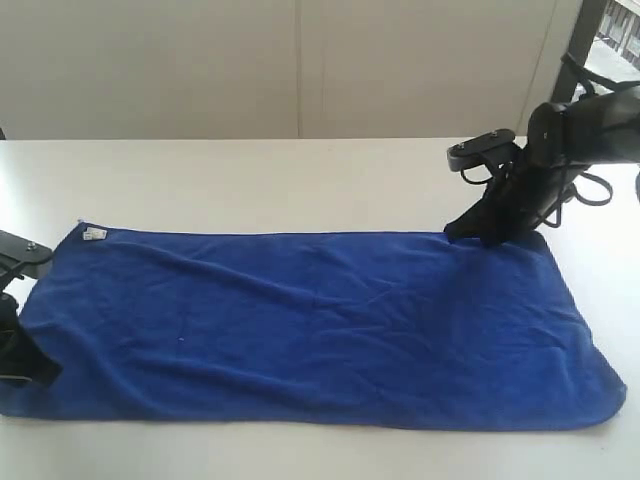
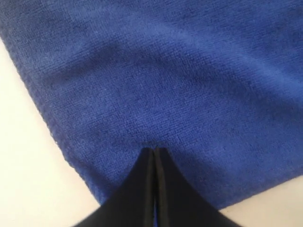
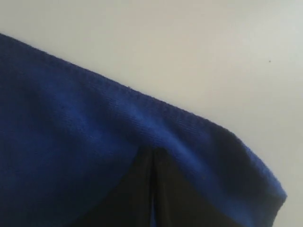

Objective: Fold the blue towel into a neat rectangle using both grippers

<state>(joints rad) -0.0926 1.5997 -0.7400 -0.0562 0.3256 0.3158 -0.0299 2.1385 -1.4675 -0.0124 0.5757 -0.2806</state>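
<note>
At the left, the left hand (image 2: pixel 154 152) is keeping its two black fingers (image 2: pixel 137 189) pressed close together, with no gap showing between them. Its tips are pushing into the blue towel (image 1: pixel 300 320) just inside the near left corner. Whether any cloth is caught between them cannot be told.

The towel is lying spread out lengthwise across the white worktop (image 1: pixel 250 180), reaching from the left hand to beyond the right one. It is resting mostly flat, with soft ripples running along it, and its near right corner is looking rounded. A small white tag (image 1: pixel 95 234) is sitting at the far left corner.

At the right, the right hand (image 1: pixel 487 234) is reaching down onto the far edge of the towel near its far right corner. Its fingers (image 3: pixel 123 198) are closed together on the towel, just inside the hem.
</note>
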